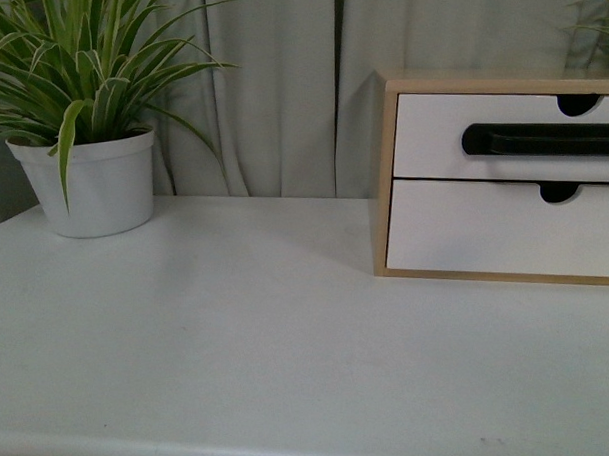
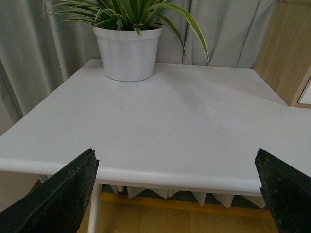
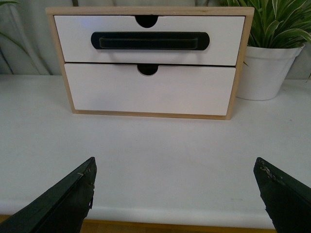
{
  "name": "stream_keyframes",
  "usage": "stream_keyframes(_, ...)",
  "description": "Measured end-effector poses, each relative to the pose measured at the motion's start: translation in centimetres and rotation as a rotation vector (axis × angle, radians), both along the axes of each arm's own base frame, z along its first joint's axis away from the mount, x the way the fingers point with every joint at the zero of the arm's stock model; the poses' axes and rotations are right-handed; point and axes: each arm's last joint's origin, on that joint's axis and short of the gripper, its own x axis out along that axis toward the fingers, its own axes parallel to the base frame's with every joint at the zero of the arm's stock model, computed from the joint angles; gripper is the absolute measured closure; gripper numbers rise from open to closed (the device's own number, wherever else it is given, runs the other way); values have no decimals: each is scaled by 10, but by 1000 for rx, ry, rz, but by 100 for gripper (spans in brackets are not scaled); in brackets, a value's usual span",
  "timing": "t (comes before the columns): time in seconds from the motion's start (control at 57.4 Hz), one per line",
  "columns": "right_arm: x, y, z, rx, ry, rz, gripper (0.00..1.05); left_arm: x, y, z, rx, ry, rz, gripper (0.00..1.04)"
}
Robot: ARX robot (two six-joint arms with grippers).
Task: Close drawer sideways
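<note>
In the front view you see the drawer (image 1: 507,141), stiff and light, at the table's right, so push its flat front beside the black handle (image 1: 542,140); the left wrist view shows the left gripper (image 2: 177,194) spread wide, a potted plant (image 2: 129,46) well apart; the right wrist view shows the right gripper (image 3: 177,194) also spread wide, nothing between.

Ahead of the right gripper (image 3: 175,194), the drawer (image 3: 150,41) sits on top in its frame (image 3: 58,63), a second drawer (image 3: 146,90) beneath it, a potted plant (image 3: 267,68) just beside. Ahead of the left gripper (image 2: 177,194), across the table (image 2: 170,126), another potted plant (image 2: 129,51).
</note>
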Motion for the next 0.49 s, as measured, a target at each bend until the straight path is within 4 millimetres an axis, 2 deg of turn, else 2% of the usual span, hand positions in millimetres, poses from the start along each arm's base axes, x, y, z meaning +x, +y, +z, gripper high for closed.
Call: stream_keyframes(0.488, 0, 0, 0, 0, 0, 0, 9, 0, 0, 0, 0, 0, 0, 6)
